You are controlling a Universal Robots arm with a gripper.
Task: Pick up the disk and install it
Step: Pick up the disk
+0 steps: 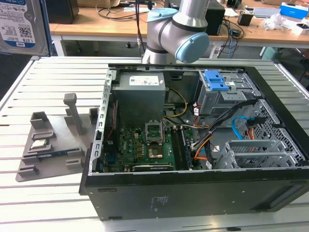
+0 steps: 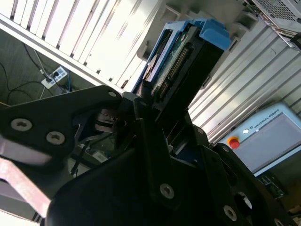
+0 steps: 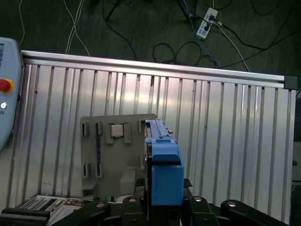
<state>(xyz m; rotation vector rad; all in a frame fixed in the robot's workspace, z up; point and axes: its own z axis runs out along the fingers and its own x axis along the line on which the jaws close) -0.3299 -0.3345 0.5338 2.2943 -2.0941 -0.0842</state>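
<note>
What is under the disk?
In the first wrist view the disk, shut in the gripper, hangs over a grey tray holding a chip on the slatted table; the tray's part beneath the disk is covered.

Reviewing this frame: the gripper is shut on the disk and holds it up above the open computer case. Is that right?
Not quite. The gripper is shut on the disk, but it holds it above the grey parts holder on the slatted table, not above the computer case. The first wrist view shows this.
</note>
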